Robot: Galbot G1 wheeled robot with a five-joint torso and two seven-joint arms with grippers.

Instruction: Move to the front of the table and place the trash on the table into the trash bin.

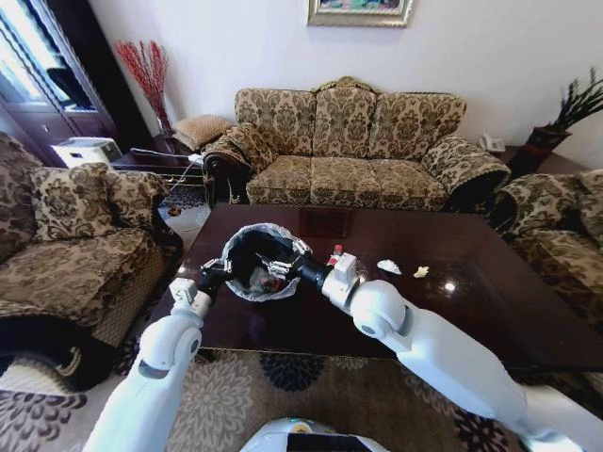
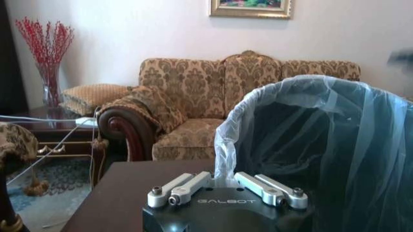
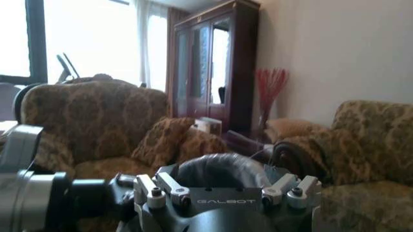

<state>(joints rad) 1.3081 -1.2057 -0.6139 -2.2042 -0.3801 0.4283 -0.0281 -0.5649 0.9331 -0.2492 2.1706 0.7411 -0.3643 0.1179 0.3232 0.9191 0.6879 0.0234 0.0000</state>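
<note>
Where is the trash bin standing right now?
In the head view the trash bin stands on the table, toward its left side, between the left gripper and right gripper.

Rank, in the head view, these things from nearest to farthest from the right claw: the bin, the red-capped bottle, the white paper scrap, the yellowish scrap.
1. Bin: the right claw is at its rim.
2. Red-capped bottle: just right of the bin.
3. White scrap: farther right on the table.
4. Yellowish scrap: farthest right.
</note>
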